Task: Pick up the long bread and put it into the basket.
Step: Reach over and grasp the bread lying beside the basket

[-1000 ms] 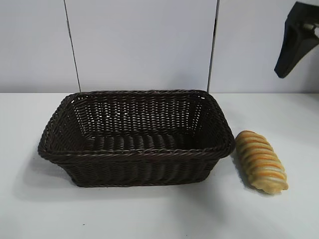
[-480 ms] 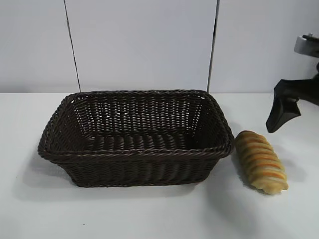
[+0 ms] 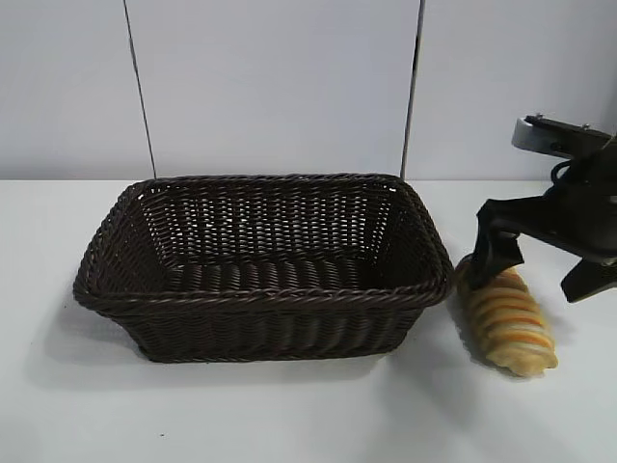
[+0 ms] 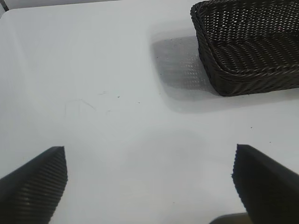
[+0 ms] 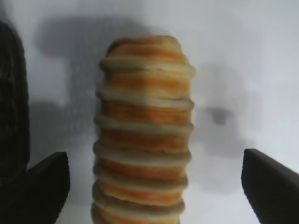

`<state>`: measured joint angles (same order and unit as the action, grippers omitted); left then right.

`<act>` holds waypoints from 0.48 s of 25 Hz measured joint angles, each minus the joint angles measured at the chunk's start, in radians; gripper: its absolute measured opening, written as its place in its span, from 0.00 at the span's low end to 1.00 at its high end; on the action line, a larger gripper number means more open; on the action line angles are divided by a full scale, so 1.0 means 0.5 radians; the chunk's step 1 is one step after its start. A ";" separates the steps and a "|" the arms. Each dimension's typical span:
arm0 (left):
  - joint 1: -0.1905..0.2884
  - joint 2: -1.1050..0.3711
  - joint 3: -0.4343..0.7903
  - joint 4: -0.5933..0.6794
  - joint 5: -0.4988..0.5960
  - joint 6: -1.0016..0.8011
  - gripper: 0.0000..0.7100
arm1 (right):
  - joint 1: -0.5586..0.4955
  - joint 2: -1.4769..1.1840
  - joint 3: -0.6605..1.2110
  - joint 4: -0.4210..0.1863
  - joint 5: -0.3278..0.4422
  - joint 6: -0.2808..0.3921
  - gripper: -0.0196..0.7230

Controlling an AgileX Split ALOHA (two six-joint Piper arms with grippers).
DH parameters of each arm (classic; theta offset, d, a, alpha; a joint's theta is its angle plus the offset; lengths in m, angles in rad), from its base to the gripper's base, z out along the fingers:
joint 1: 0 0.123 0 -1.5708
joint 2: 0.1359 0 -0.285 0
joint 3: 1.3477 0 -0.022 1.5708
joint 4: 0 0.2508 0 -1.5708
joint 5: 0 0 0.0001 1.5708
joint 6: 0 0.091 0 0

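The long bread point(image 3: 511, 326), a golden loaf with orange and cream ridges, lies on the white table just right of the basket point(image 3: 260, 297), a big dark brown wicker one with nothing in it. My right gripper point(image 3: 540, 275) is down over the loaf's far end, open, one finger on each side with gaps between them and the bread. In the right wrist view the bread point(image 5: 145, 116) runs lengthwise between the right gripper's point(image 5: 154, 158) fingers. My left gripper point(image 4: 148, 151) hangs open above bare table, away from the basket point(image 4: 243, 70); it does not show in the exterior view.
The basket's right wall point(image 5: 11, 93) stands close beside the loaf and the nearer finger. White table point(image 3: 289, 415) spreads in front of the basket and the bread. A pale panelled wall point(image 3: 270, 87) closes the back.
My right gripper has come down from the upper right and moved left, so that its fingers now straddle the bread. The bread, the basket and the left arm have not moved.
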<state>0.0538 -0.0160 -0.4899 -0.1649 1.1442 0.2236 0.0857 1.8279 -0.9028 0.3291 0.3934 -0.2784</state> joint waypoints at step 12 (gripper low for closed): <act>0.000 0.000 0.000 0.000 0.000 0.000 0.98 | 0.002 -0.075 -0.072 -0.266 0.169 0.314 0.12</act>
<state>0.0538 -0.0160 -0.4899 -0.1649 1.1442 0.2236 0.0866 1.7905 -0.9388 0.1960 0.4778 -0.1214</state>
